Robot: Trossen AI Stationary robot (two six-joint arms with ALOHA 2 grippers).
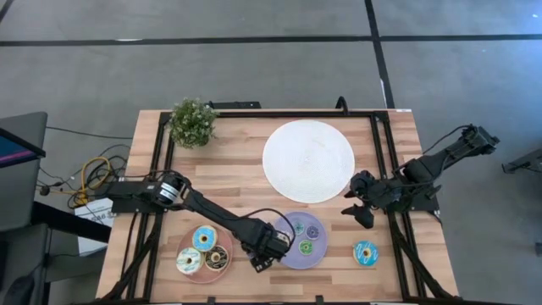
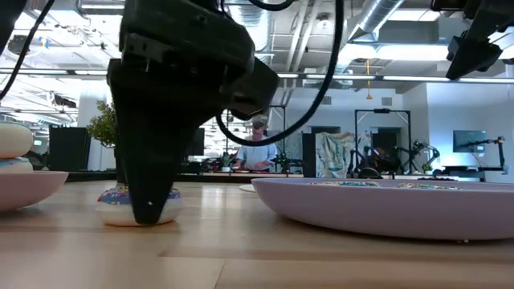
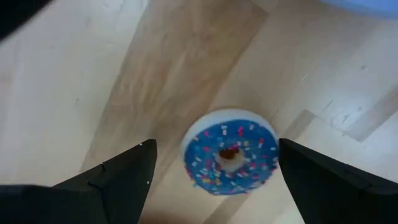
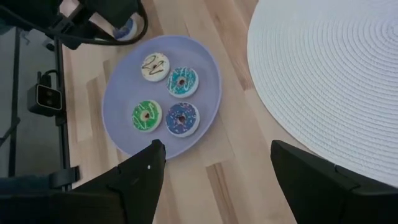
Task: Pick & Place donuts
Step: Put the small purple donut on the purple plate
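Your left gripper is hovering wide open over a blue-iced sprinkled ring donut lying on the pale wooden surface. Your right gripper is waiting wide open above the table beside the round purple plate holding 4 tiny donuts.

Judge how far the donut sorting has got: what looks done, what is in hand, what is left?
Done: four small donuts lie on the purple plate, three larger ones on the pink plate.
In hand: the left gripper, open, hangs over a blue donut on the bare table, not gripping.
Left: that one, and another blue donut alone on the wood. The right gripper waits, open.
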